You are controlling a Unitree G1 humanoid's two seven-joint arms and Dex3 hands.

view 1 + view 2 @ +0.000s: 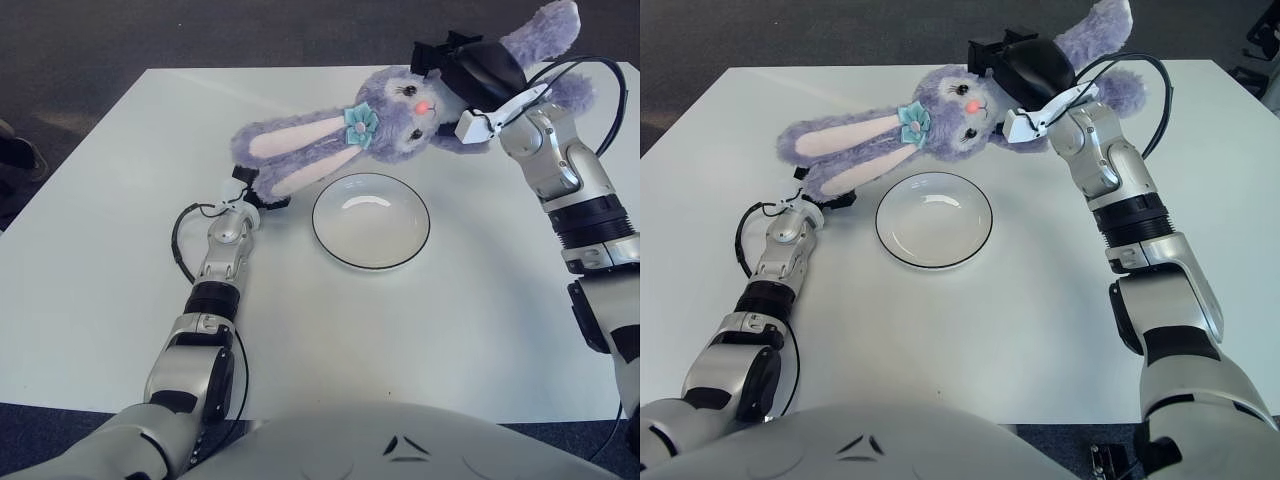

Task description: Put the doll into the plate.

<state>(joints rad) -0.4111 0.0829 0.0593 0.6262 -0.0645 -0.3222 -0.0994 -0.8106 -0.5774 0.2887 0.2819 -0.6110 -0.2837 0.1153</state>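
**Doll held above the table, behind the plate**

Left eye view: one doll (400,105), a fuzzy lilac plush rabbit with two long pink-lined ears and a teal flower at the ear base, hangs lifted off the white table (100,230). The right hand (470,70), black and rounded, is clamped around the doll's body just behind the head. The ears stretch out to the left, their tips over the left hand (255,195), which shows just left of the plate and is mostly covered by them; I cannot tell how its fingers stand. One plate (371,220), round, shallow and glossy white with a thin dark rim, lies on the table below the doll's head, with nothing in it.

Right eye view: the doll's two feet stick up past the right hand toward the far table edge. The doll's head hangs just behind the plate's far rim.
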